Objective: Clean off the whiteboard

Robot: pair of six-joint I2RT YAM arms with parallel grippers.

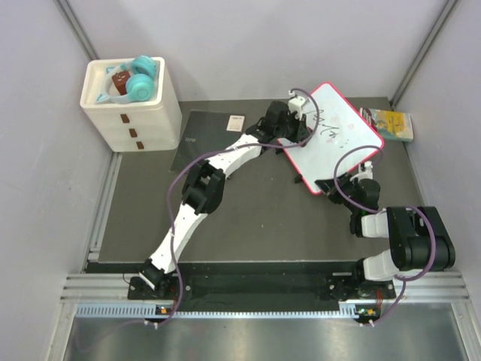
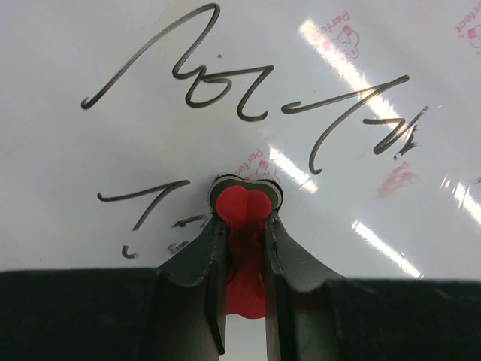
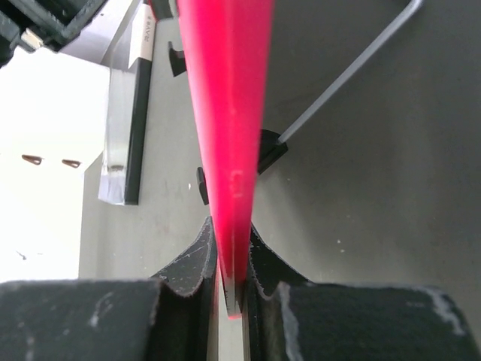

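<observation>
Whiteboard (image 1: 342, 135) held tilted over the desk (image 1: 278, 218), right jaws pinching its red frame (image 3: 225, 113) to steady it while left jaws, clamped on a red eraser (image 2: 242, 204), press it against the scribbles (image 2: 225, 83).

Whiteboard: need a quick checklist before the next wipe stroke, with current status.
1. Board secured: right jaws shut on the whiteboard at its pink-red frame: ok.
2. Tool gripped: left jaws shut on the red eraser: ok.
3. Eraser contact: it looks set against the surface in the left wrist view: ok; pressure: cannot tell.
4. Board clean: not ok; dark scribbles lie above and to the left of the eraser.
5. Clearance from the yellow-green book: cannot tell; it lies close to the board's far right edge.
</observation>
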